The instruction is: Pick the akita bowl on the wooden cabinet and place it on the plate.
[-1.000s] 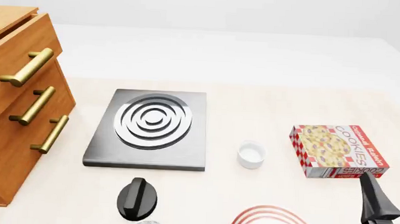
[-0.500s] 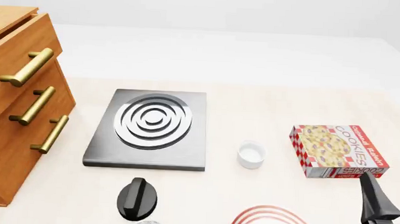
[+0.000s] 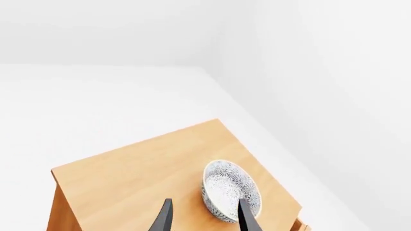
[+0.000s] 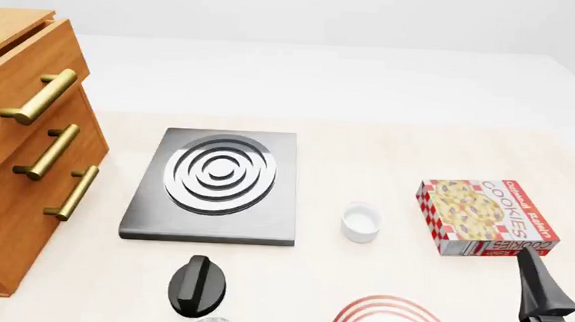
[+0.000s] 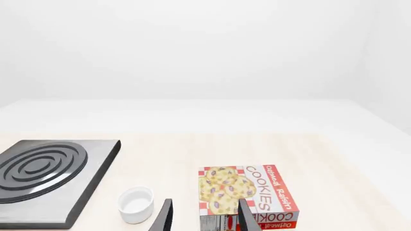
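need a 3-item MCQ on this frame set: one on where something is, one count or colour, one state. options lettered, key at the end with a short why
1. Where is the akita bowl?
A. on the plate
B. on top of the wooden cabinet
C. on the stove

2. How many brass handles show on the cabinet front in the front view?
A. one
B. five
C. three

3. What state is the left end effector in?
A. open, holding nothing
B. shut on the bowl
C. shut on the white cup

Key: 1 B, the left wrist view shows the bowl sitting on the cabinet's top panel. 2 C, three bar handles are stacked down the drawer fronts. 3 A, its fingers stand apart with the bowl beyond them, one tip overlapping the bowl's rim in the image.
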